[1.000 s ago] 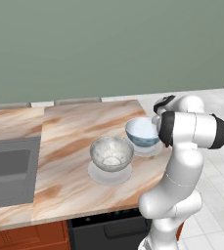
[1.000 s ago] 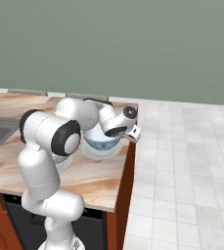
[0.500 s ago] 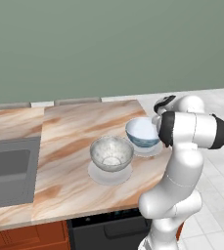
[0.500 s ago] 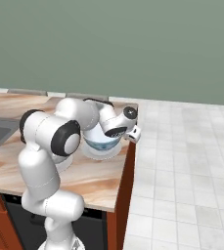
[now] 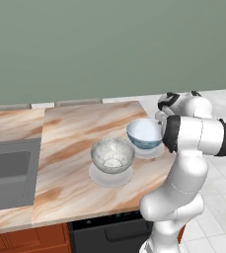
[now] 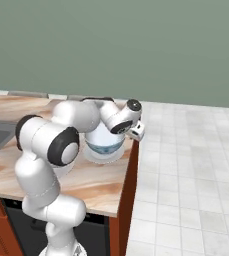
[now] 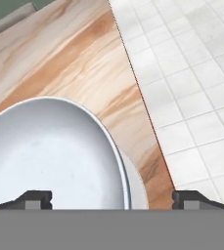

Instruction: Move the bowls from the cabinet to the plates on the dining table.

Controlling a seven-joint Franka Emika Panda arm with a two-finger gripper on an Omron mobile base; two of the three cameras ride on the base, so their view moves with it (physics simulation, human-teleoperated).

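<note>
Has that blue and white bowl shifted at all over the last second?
No. In the left base view the blue and white bowl sits by the table's right edge, beside the speckled bowl, just as before.

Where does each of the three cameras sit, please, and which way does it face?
Left base view: behind-left, facing the dining table, grey speckled bowl and blue-patterned bowl; arm at right.
Right base view: behind-right, facing that table's end and tiled floor; arm at left.
Hand view: above the gripper, looking down into the blue-patterned bowl.
Shared: blue-patterned bowl on its plate.
</note>
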